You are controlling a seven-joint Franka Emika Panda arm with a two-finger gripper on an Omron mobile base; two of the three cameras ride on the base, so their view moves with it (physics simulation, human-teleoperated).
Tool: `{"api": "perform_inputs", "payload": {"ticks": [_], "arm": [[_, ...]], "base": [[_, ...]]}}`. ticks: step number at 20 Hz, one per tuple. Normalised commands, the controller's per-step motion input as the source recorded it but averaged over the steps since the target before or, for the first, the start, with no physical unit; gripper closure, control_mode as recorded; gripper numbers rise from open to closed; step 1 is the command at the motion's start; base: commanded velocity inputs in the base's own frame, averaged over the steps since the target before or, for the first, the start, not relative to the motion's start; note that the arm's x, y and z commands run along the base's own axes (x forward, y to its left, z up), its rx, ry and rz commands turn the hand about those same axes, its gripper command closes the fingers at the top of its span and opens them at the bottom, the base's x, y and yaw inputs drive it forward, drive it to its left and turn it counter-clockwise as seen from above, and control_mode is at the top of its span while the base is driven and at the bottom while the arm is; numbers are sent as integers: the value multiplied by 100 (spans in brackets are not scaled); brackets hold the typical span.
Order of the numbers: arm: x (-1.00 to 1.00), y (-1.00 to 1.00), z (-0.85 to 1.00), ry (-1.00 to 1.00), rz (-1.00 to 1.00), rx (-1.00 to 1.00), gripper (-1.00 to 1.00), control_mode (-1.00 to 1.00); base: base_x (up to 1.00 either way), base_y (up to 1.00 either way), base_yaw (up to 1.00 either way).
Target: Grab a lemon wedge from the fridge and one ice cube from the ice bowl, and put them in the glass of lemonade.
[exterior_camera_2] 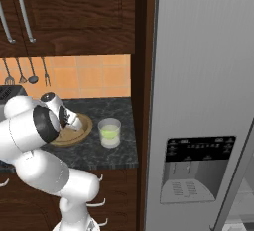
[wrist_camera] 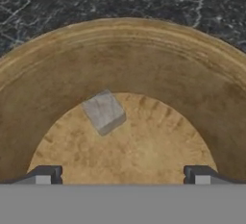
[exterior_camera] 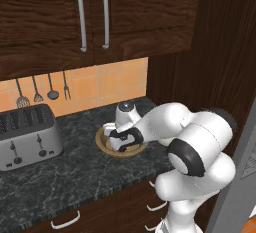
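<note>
Simulated kitchen, three views. The arm reaches down over the dark marbled bench (exterior_camera: 60, 177), its gripper (wrist_camera: 123, 174) hanging inside the ice bowl (exterior_camera: 102, 143), a shallow wooden bowl on the bench between the silver toaster (exterior_camera: 27, 137) and the glass of lemonade (exterior_camera_2: 109, 133). In the hand view the jaws stand wide apart and hold nothing; the two finger tips (wrist_camera: 44, 174) sit low over the bowl's floor. One grey ice cube (wrist_camera: 104, 112) lies on that floor, ahead of the tips and nearer the left-hand one, touching neither. The glass stands upright just beside the bowl, on the side toward the fridge (exterior_camera_2: 198, 76), whose right door stands open and whose left door carries a black dispenser panel (exterior_camera_2: 198, 168). Utensils (exterior_camera: 42, 91) hang on the orange tiled wall under dark wood cabinets (exterior_camera: 100, 12).
</note>
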Motion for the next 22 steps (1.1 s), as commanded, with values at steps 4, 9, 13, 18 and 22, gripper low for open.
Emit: {"api": "perform_inputs", "payload": {"ticks": [4, 9, 13, 18, 22], "arm": [[29, 0, -18, -3, 0, -1, -100, -100], [28, 0, -23, -4, 0, -2, -100, -100], [25, 0, -19, -3, 0, -2, -100, -100], [18, 3, -12, -1, 0, -2, -100, -100], [8, 11, -9, 0, 0, -3, -100, -100]], "base": [[0, 0, 0], [0, 0, 0], [0, 0, 0], [0, 0, 0], [0, 0, 0]]}}
